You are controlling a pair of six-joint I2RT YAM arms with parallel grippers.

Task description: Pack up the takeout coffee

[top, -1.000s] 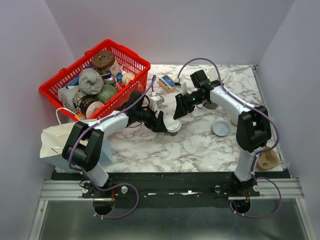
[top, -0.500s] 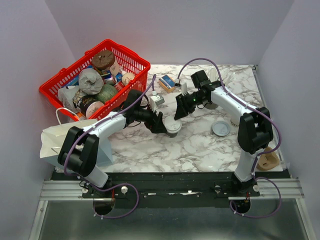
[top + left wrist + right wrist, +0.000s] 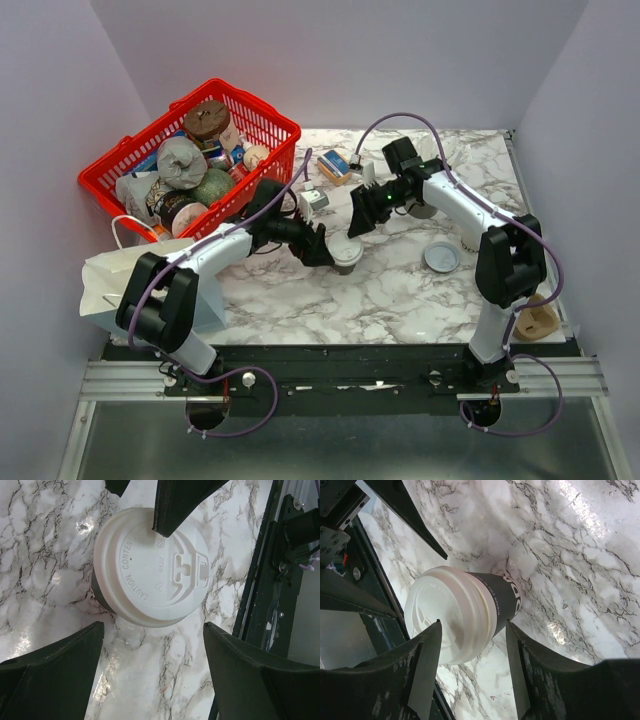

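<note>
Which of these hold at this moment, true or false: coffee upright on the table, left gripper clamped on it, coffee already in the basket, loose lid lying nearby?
1. The takeout coffee stands upright on the marble table with its white lid on. True.
2. The left gripper is clamped on the cup. False: its jaws stand wide apart, and the cup sits beyond the fingertips, not between them.
3. The coffee is already in the red basket. False: it is on the table, in front of the basket.
4. A loose lid lies flat on the table, to the right of the coffee in the top view. True.
</note>
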